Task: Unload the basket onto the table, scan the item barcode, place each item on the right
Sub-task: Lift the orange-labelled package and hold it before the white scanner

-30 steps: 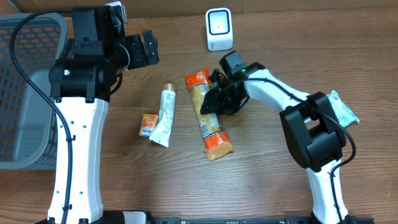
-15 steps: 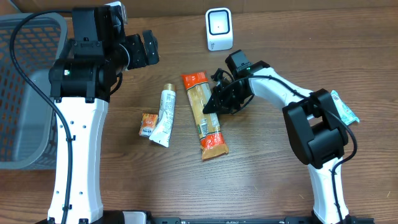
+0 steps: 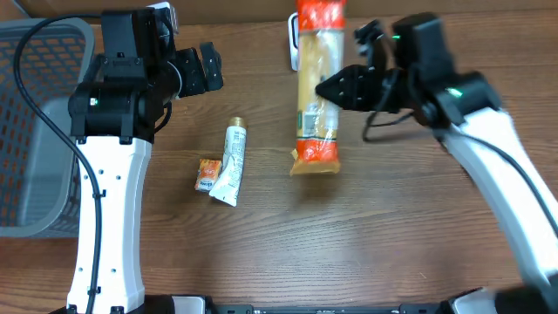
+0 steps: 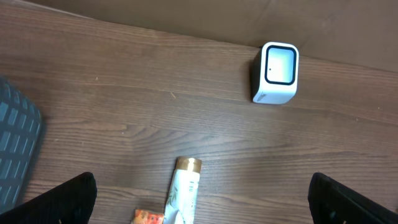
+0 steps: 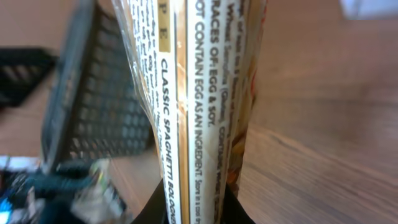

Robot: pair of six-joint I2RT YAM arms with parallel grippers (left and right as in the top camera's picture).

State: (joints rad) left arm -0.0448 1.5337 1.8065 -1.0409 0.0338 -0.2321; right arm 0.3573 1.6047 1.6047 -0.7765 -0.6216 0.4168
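Note:
My right gripper (image 3: 338,89) is shut on a long spaghetti packet (image 3: 316,85) with orange ends, held well above the table. In the overhead view the packet covers most of the white barcode scanner (image 3: 293,42) at the back. Up close in the right wrist view, the packet (image 5: 194,93) stands upright between my right gripper's (image 5: 193,210) black fingers, printed side to the camera. No barcode is readable. My left gripper (image 3: 202,70) hangs open at the back left with nothing in it. The left wrist view shows the scanner (image 4: 277,71) standing alone ahead of the left gripper (image 4: 202,199).
A white tube (image 3: 231,161) with a gold cap lies left of centre, and a small orange sachet (image 3: 207,175) touches its lower end. A grey mesh basket (image 3: 35,131) fills the far left. Both small items also show below the left wrist camera, the tube (image 4: 185,190) and the sachet (image 4: 148,218).
My right gripper closed on the spaghetti packet where it lay, then lifted it off the table and up toward the back, in front of the scanner. The left arm stayed still.

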